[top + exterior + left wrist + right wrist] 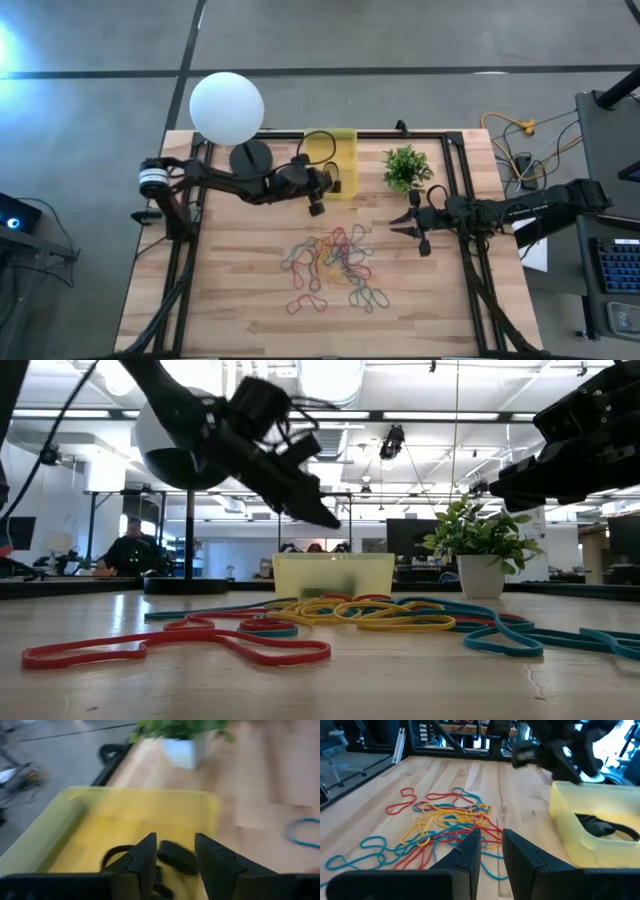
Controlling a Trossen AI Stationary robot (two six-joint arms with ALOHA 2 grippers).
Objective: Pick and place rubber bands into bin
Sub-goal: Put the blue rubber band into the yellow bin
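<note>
Rubber bands (335,265) in red, yellow and blue lie in a loose tangle on the wooden table; the right wrist view shows the same rubber bands (440,825). The yellow translucent bin (335,160) stands at the far edge. A black strap lies inside the bin (125,815), and the right wrist view shows this black strap (602,827) too. My left gripper (175,852) hovers open over the bin's near end (318,197), the black strap below its fingers. My right gripper (415,225) waits right of the pile, open, with nothing between its fingers (490,845).
A white globe lamp (227,108) on a dark base stands left of the bin. A small green plant (405,168) in a white pot stands to the bin's right. Black rails (455,170) frame the table. Bare wood lies near the front edge.
</note>
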